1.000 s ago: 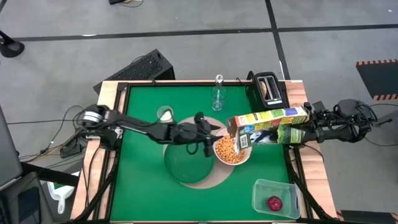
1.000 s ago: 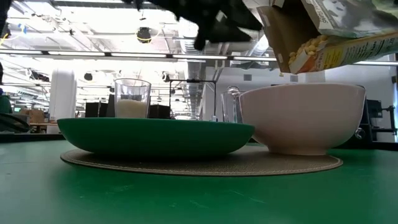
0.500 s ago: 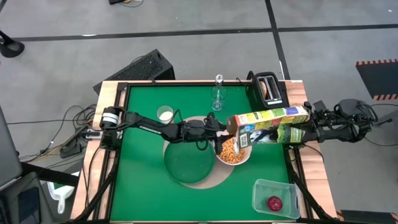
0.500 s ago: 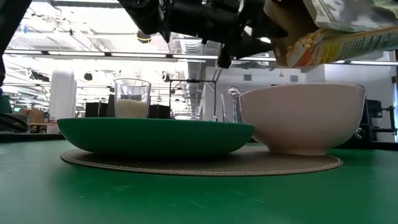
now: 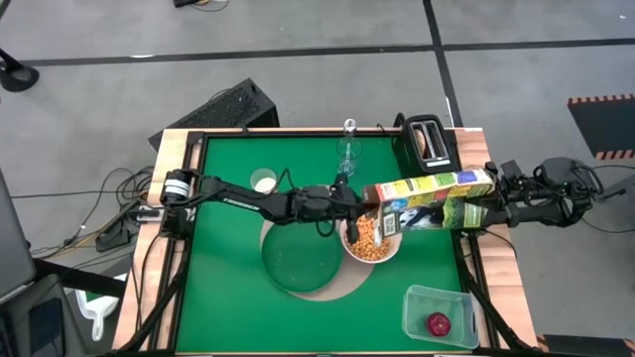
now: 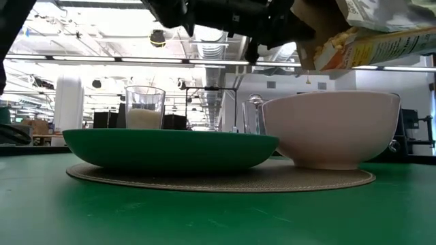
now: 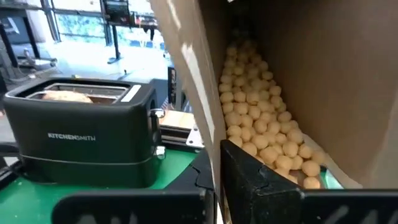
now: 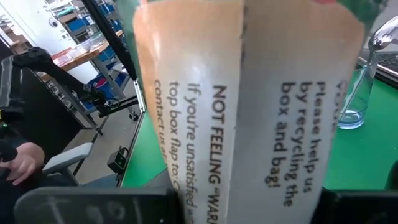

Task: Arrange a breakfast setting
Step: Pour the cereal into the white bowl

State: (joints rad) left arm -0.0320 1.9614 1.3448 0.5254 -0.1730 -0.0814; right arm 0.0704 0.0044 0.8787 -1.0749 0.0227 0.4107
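The green-and-yellow cereal box hangs on its side above the table, with its open end over the white bowl of cereal. The bowl and the dark green plate sit on the round tan mat. My right gripper holds the box's closed end. My left gripper is shut at the open end, where cereal shows inside. The milk glass and the stemmed glass stand farther back. The red fruit lies in a clear tub. My left gripper pinches a cardboard flap at the box's open end between its two fingers. It comes in level from the table's left, and the flap's edge runs down into the gap. My right gripper grips the box's closed end, level from the table's right. The box fills the middle of its wrist view, and the fingers show at the bottom on both sides. The box lies lengthwise, clear of the table, with its open end over the bowl.
A black toaster with toast in a slot stands at the far right corner. The clear tub sits near the front right. Bare green table lies at the front left.
My left gripper has moved toward the table's right, up to the box's open end, and has shut on the flap there. The box and my right gripper have kept their place over the bowl.
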